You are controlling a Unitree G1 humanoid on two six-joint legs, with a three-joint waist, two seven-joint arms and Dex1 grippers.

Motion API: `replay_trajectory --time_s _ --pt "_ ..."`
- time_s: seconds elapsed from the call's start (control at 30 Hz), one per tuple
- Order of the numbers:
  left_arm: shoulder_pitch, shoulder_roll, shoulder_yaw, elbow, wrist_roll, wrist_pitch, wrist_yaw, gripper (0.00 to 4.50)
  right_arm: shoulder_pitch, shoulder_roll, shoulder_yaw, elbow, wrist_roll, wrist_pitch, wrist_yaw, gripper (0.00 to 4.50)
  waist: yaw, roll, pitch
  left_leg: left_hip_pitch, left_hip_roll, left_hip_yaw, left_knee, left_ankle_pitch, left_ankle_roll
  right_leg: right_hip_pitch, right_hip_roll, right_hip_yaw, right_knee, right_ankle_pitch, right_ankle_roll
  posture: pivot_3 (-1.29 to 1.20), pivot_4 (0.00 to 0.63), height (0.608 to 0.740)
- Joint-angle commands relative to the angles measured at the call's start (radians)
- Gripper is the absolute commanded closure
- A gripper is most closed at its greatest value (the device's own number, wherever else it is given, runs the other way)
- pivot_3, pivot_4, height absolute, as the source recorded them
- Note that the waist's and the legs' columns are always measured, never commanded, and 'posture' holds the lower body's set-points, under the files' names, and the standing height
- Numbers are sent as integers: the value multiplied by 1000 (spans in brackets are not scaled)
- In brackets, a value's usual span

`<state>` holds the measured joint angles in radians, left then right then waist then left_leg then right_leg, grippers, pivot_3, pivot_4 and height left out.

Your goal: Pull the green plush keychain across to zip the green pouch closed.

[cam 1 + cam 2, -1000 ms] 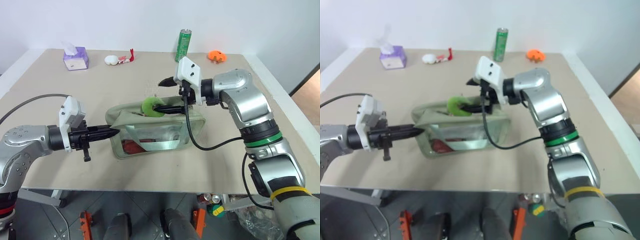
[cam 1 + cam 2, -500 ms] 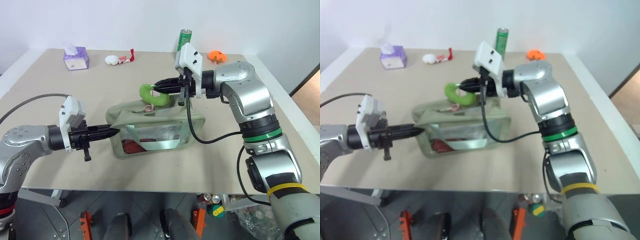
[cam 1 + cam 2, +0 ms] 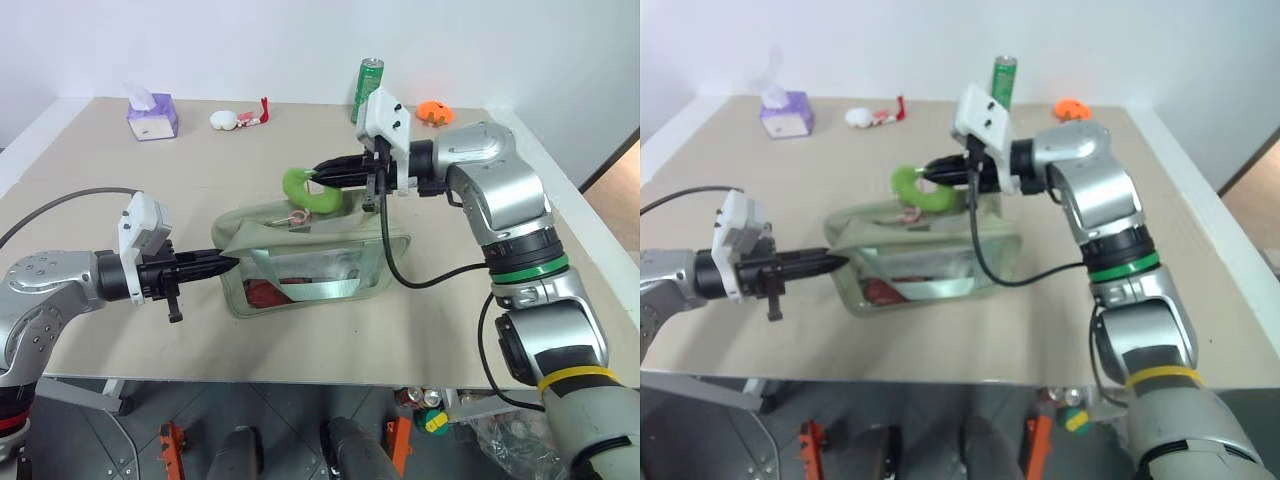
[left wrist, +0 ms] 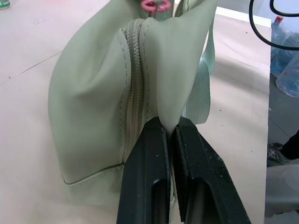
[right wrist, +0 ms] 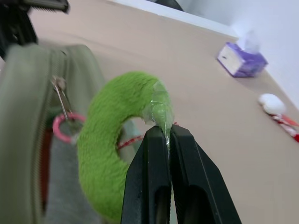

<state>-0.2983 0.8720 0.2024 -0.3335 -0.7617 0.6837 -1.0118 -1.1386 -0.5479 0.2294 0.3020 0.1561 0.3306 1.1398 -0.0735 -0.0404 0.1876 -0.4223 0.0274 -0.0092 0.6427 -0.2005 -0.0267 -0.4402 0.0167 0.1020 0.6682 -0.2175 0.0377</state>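
- Nearest, the left gripper [image 3: 228, 263] is clamped on the end flap of the green pouch [image 3: 330, 270], anchoring it on the table [image 3: 120, 200]
- Beyond, the right gripper [image 3: 322, 174] pinches the green plush keychain [image 3: 306, 189] above the pouch's top; grasp made, zipping pending
- Next, I judge: draw the keychain along the zipper; keep the anchor firm

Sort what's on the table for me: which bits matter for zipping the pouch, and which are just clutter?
In the job:
- pouch, end pinched by left gripper
- keychain, held by right gripper, lifted above the pouch
- pink ring linking it to the zipper

Lying about, far side of table:
- tissue box
- drink can
- orange item
- white and red item
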Motion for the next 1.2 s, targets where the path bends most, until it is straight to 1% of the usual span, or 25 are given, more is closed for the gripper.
replay_trajectory --time_s 0.03,0.13,0.17,0.3,0.37,0.43,0.6,0.7,0.77,0.87,0.97,1.1,1.2 --pt "13 4 17 -25 -8 -3 -3 4500 -37 -123 -28 92 -133 -126 -73 4473 2 0 0 0 0 0 0 0 0 0 0 0 0 0 0 0 150 740" --pt "20 4 15 -24 -8 -6 -5 4500 -39 -232 -11 143 -233 -228 -96 4473 2 0 0 0 -2 1 0 0 0 0 -3 0 -1 -1 1 0 150 740" --pt "23 4 14 -22 -6 -8 -6 4500 -33 -285 -3 151 -280 -261 -107 4473 1 0 0 0 -2 3 -1 0 0 -1 -3 1 -1 -1 1 0 150 740" --pt "36 7 18 -19 -4 -12 -11 4500 20 -462 46 137 -462 -368 -130 4473 1 1 1 0 -3 4 -4 0 0 -1 -3 2 -2 -2 1 0 150 740" --pt "41 10 21 -17 -6 -13 -12 4500 77 -522 63 90 -507 -403 -108 4473 0 1 1 1 -3 4 -4 0 0 -1 -3 2 -2 -2 1 0 150 740" --pt "47 11 28 -15 -11 -11 -11 4500 151 -552 65 13 -508 -420 -74 4473 0 1 1 1 -3 4 -4 0 0 -1 -3 2 -2 -2 1 0 150 740" --pt "61 1 41 -25 -33 -3 3 4500 292 -489 84 -125 -532 -383 -79 4473 -5 2 1 3 -3 6 -4 0 0 -1 -3 5 -1 -1 2 0 150 740" --pt "78 -3 38 -44 -42 -1 13 4500 390 -388 124 -230 -515 -346 -69 4473 -6 1 0 7 -1 6 -4 0 0 2 -1 6 -1 -1 1 0 150 740" --pt "83 -5 40 -51 -49 2 18 4500 409 -325 139 -237 -527 -327 -83 4473 -7 1 0 10 0 6 -4 0 0 4 0 6 -1 -1 0 0 150 740" --pt "86 -8 47 -60 -60 11 32 4500 394 -271 152 -184 -569 -344 -118 4473 -8 2 1 11 0 8 -4 0 0 3 1 8 2 -1 -1 0 150 740" --pt "92 -10 54 -70 -69 17 44 4500 389 -261 155 -151 -589 -366 -124 4473 -10 1 0 15 1 8 -4 0 0 6 2 8 2 -3 -5 0 150 740" --pt "104 -13 64 -87 -81 27 63 4500 386 -268 148 -124 -600 -392 -114 4473 -10 1 0 15 1 8 -4 0 0 6 2 9 2 -3 -6 0 150 740" --pt "103 -15 71 -85 -90 32 77 4500 389 -278 161 -114 -611 -407 -81 4473 -10 1 0 15 1 8 -4 0 0 6 2 9 2 -3 -5 0 150 740"
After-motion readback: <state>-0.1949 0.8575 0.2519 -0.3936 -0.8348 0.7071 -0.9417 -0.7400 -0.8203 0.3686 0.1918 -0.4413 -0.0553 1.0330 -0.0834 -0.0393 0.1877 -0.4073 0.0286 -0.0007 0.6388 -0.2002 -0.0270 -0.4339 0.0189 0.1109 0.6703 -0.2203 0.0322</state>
